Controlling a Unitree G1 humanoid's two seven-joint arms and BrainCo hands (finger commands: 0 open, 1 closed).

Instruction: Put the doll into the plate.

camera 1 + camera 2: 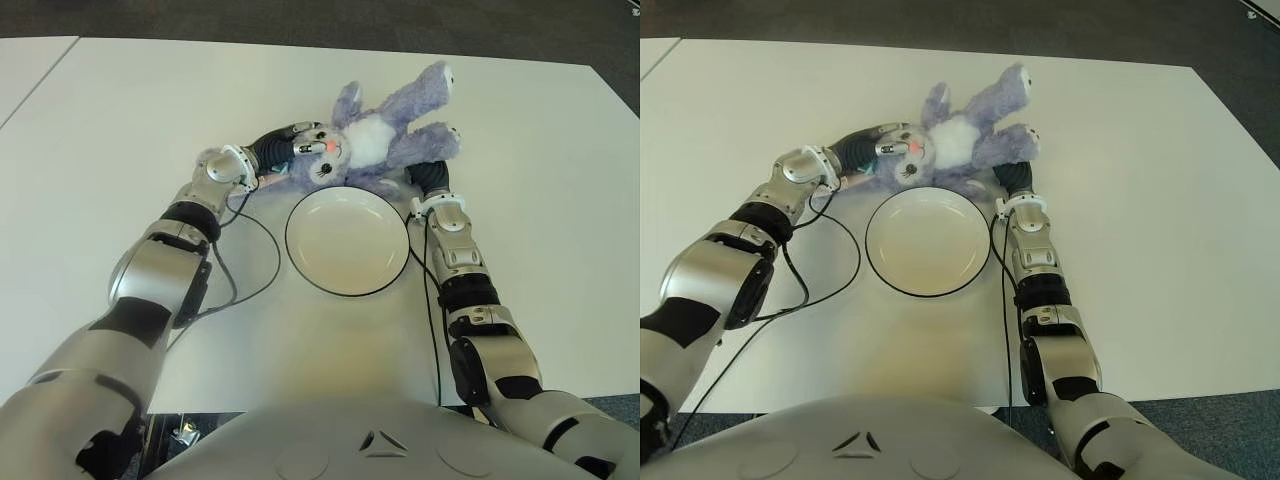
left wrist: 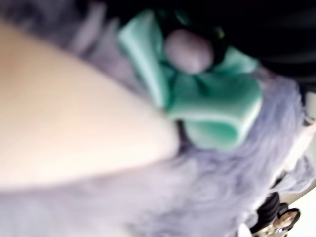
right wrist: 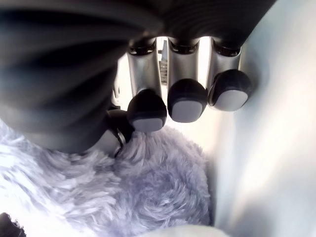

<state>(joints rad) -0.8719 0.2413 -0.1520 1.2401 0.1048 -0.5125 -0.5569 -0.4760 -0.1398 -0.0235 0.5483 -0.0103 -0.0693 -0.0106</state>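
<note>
A purple plush bunny doll (image 1: 385, 125) lies on its back on the white table, touching the far rim of the white plate (image 1: 347, 240). My left hand (image 1: 290, 142) is at the doll's head, fingers spread over it. Its wrist view is filled with purple fur, a cream ear and a teal bow (image 2: 207, 103). My right hand (image 1: 432, 176) is tucked under the doll's lower limb at the plate's far right. In the right wrist view its fingertips (image 3: 186, 106) curl over the fur (image 3: 163, 187). Nothing lies in the plate.
A black cable (image 1: 262, 270) loops on the table left of the plate. Another cable (image 1: 430, 300) runs along my right forearm. The white table (image 1: 540, 200) extends wide on both sides. Dark floor (image 1: 300, 20) lies beyond its far edge.
</note>
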